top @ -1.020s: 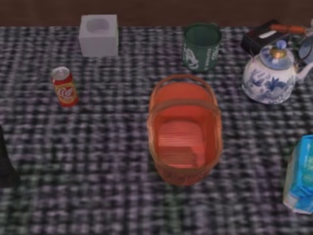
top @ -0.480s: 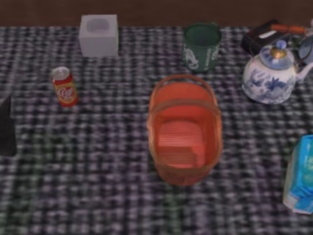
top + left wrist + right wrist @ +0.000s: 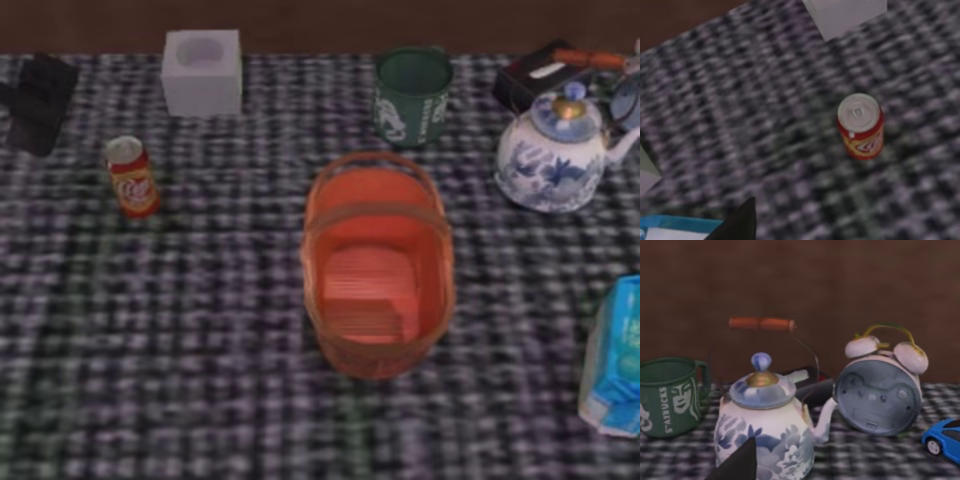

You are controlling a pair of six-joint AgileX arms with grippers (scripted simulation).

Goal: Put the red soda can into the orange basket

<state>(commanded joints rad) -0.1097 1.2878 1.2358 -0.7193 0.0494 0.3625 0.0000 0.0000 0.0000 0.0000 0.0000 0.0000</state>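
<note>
The red soda can [image 3: 132,178] stands upright on the checked cloth at the left; from the left wrist view I look down on its silver top [image 3: 860,126]. The orange basket [image 3: 312,250], oval with an arched handle [image 3: 375,212], sits at the middle of the table with nothing in it. My left gripper [image 3: 38,100] hangs above the far-left corner, beyond the can and apart from it, open and holding nothing; one dark fingertip [image 3: 741,220] shows. My right gripper is out of the top view; its fingertip [image 3: 742,460] points at the teapot, open.
A white box [image 3: 203,72] stands behind the can. A dark green mug [image 3: 412,97] is behind the basket. A blue-and-white teapot [image 3: 553,150], an alarm clock [image 3: 880,390] and a blue toy car [image 3: 944,439] crowd the far right. A blue carton [image 3: 615,360] lies at the right edge.
My left gripper has moved from the table's left edge toward the far-left corner, past the can. The can, the basket and the right arm have not moved.
</note>
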